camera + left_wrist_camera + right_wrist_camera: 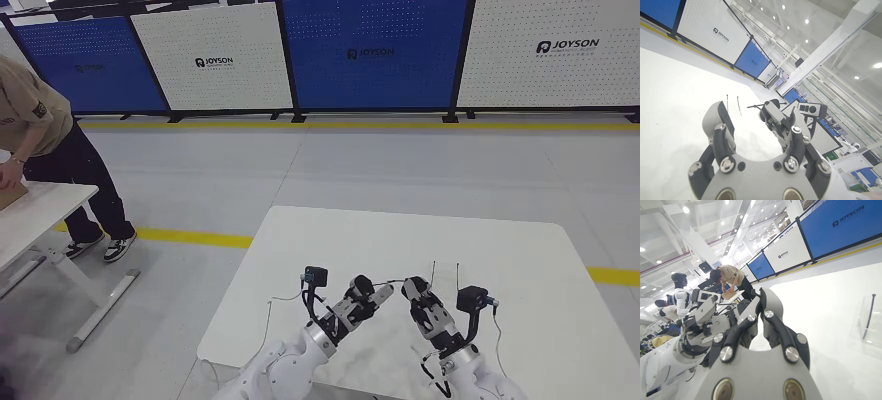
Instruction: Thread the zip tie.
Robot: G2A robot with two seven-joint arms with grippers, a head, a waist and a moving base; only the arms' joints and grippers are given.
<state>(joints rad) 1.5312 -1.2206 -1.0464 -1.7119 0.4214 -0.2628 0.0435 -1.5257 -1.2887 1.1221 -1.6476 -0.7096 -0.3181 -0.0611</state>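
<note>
starting at your left, the left end effector hangs over the near part of the tabletop with its fingers spread wide and nothing between them, aimed toward its partner. between the two, the zip tie is held off the tabletop, lying roughly level, with its free length poking out toward the left end effector. the right end effector is clamped on it, pads pressed together over the strap. expect the tie to weigh next to nothing, to be springy rather than stiff, and to be smooth enough to slide or twist in a loose pinch. the unsupported end will likely wag when touched. take that free end close to its tip, flat sides against the pads, so you can steer it. which end carries the head is too small to tell. farther right, two spare ties stand upright on the tabletop.
</note>
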